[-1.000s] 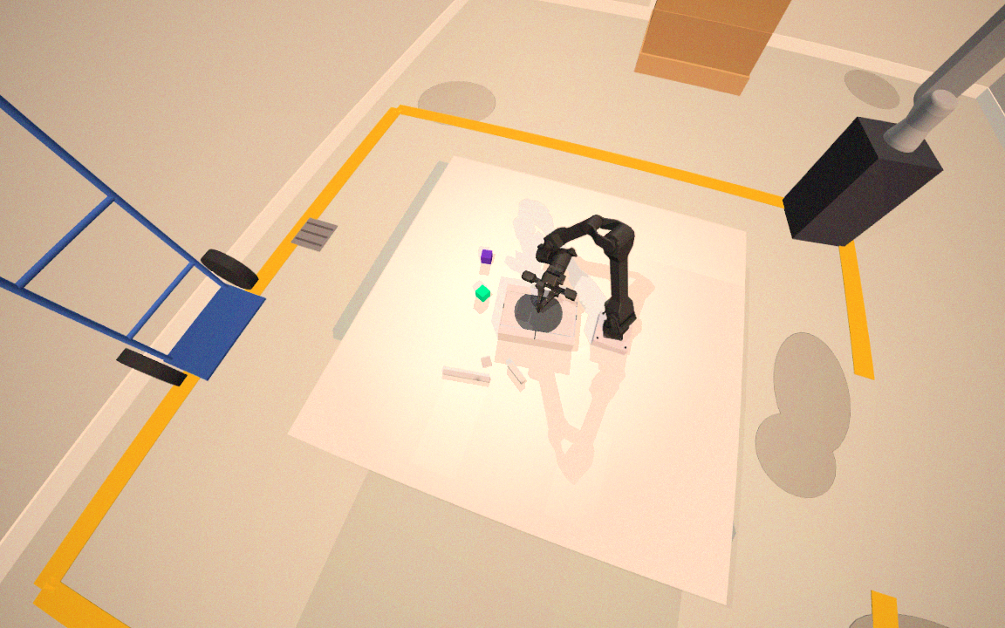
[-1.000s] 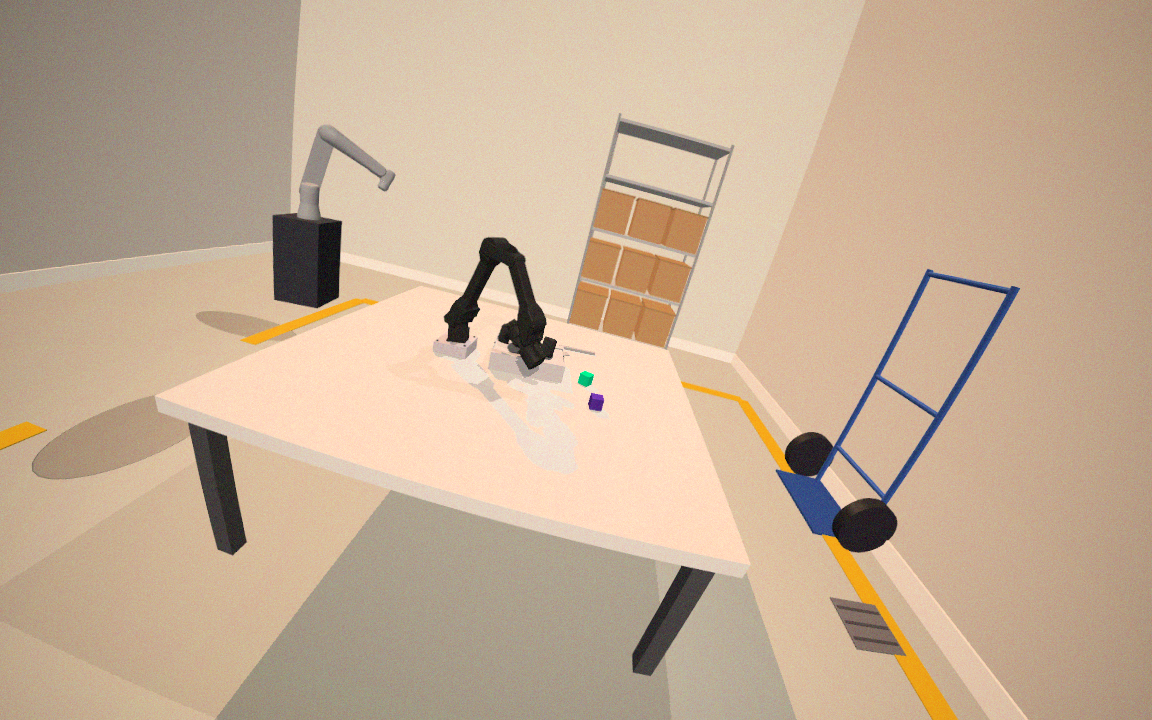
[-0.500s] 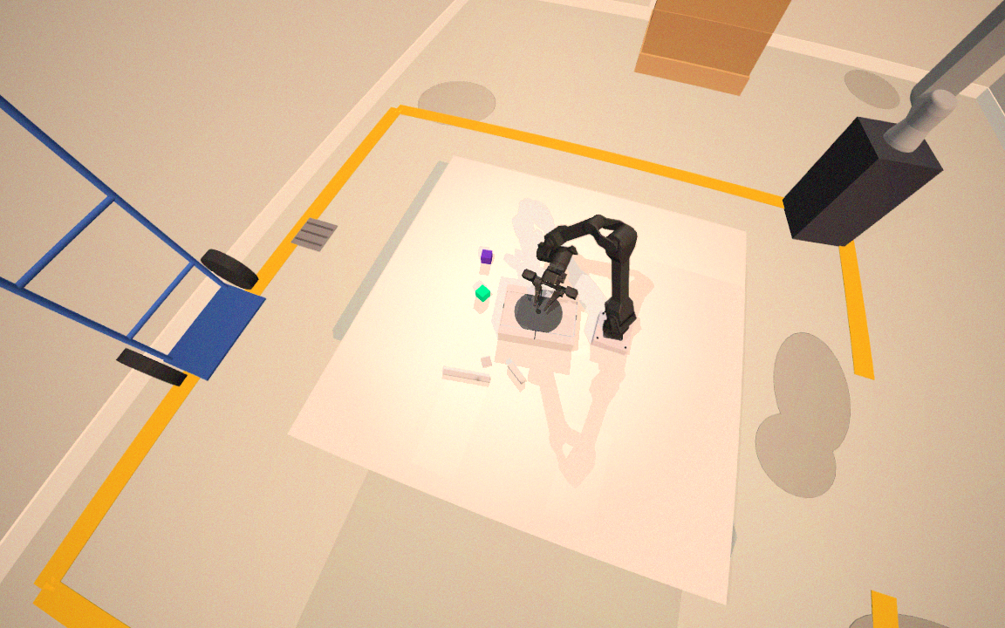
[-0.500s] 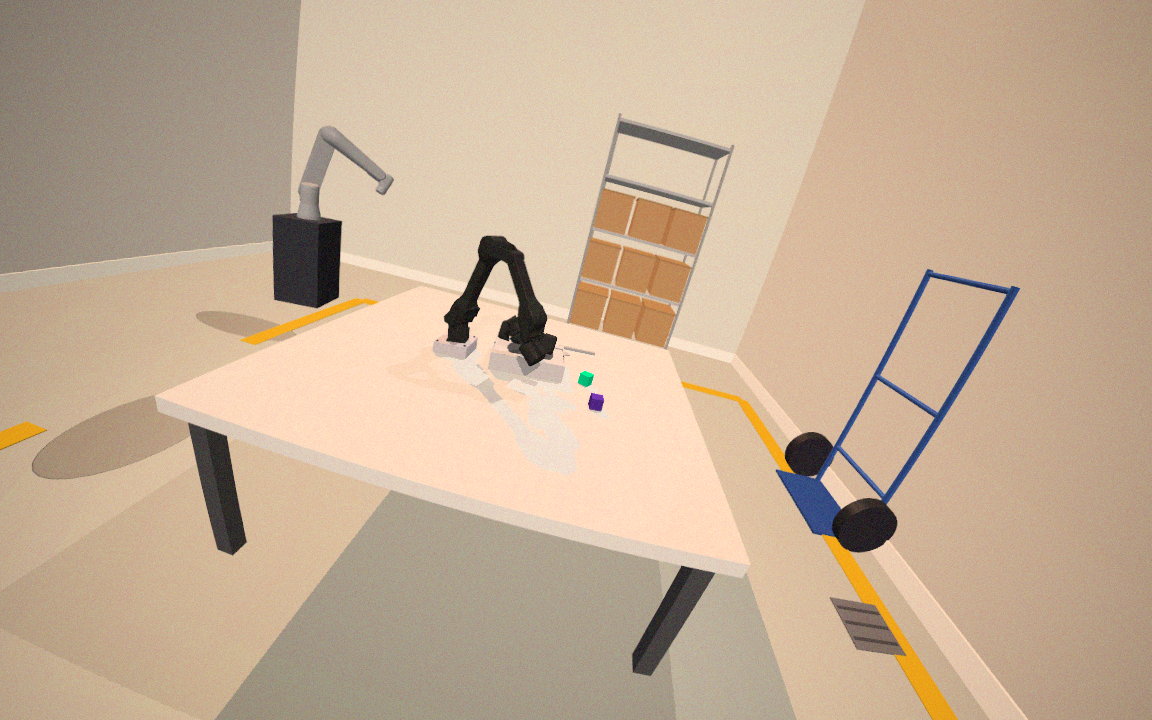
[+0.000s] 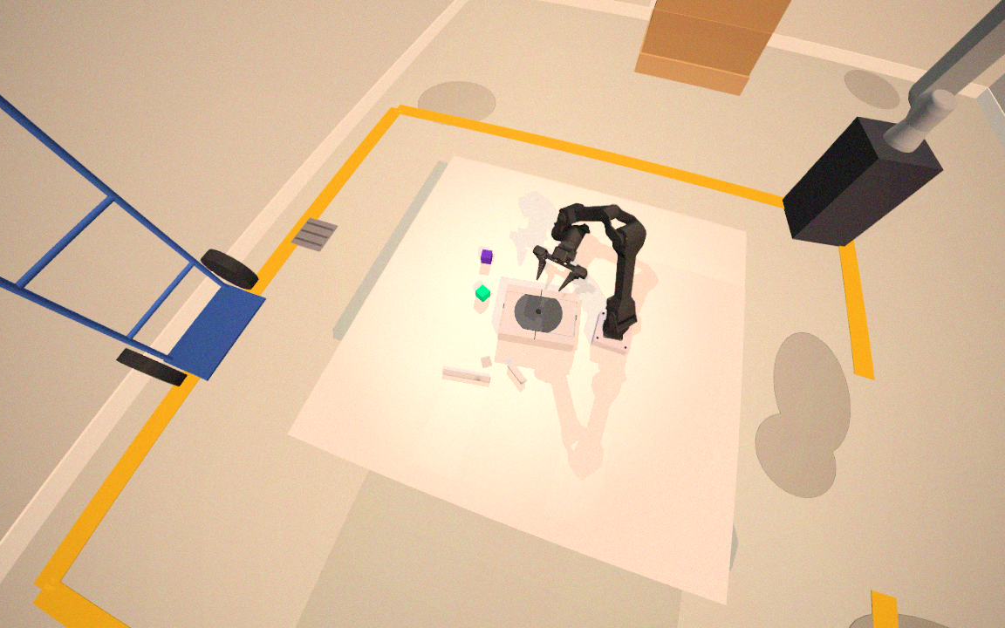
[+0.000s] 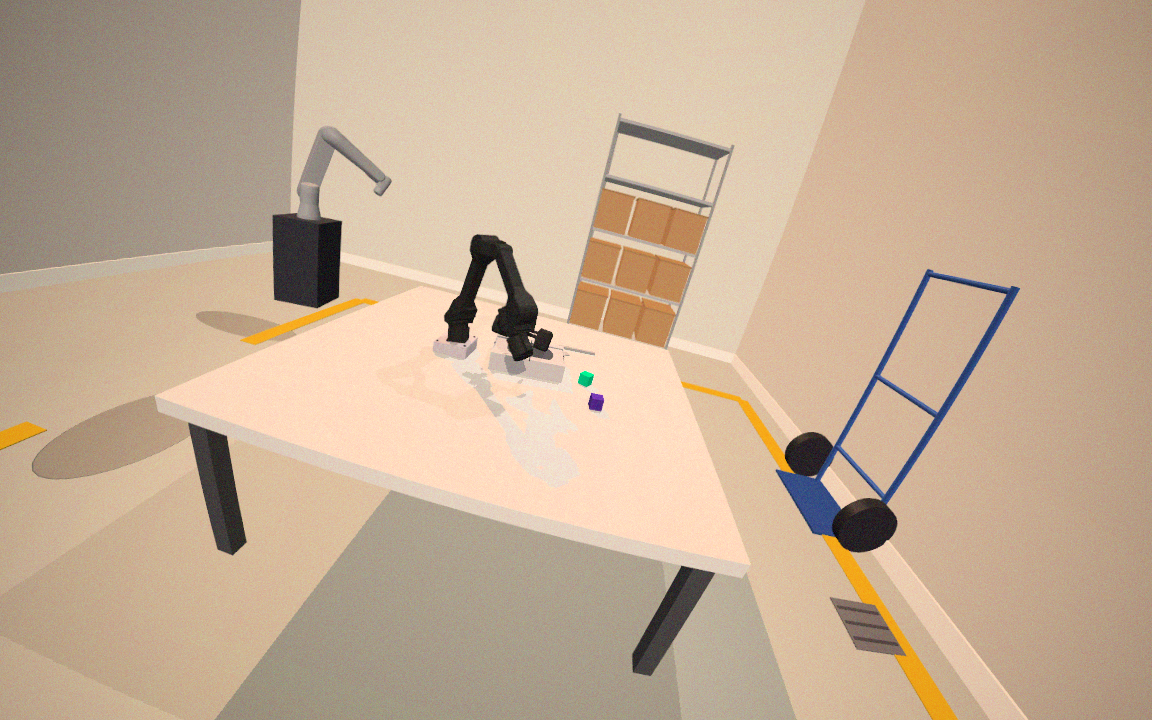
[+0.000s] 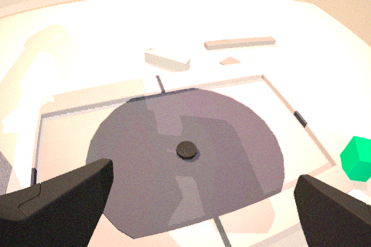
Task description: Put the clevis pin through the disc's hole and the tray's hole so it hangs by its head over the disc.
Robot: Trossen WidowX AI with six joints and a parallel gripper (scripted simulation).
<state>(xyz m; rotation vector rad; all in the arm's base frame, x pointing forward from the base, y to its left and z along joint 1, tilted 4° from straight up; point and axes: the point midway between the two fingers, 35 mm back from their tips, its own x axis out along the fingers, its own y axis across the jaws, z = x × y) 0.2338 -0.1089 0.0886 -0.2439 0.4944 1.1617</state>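
Pin head at the disc's middle, jaws released.

From the top, the black arm (image 5: 625,265) (image 6: 473,277) arches over the desk (image 5: 443,437) (image 6: 365,420), its jaws (image 5: 555,283) spread wide near one side of the tray (image 5: 535,344) (image 6: 526,366) (image 7: 66,143). The dark disc (image 5: 525,321) (image 7: 127,170) lies inside the tray; a green cube (image 5: 482,293) (image 6: 585,378) (image 7: 357,159) and a purple cube (image 5: 486,255) (image 6: 596,402) sit beside it. From the exterior, the arm hides part of the tray. From the wrist, the round head of the pin (image 5: 537,311) (image 7: 186,150) shows at the disc's centre, between and beyond the parted fingertips, touching neither; its shank is hidden.
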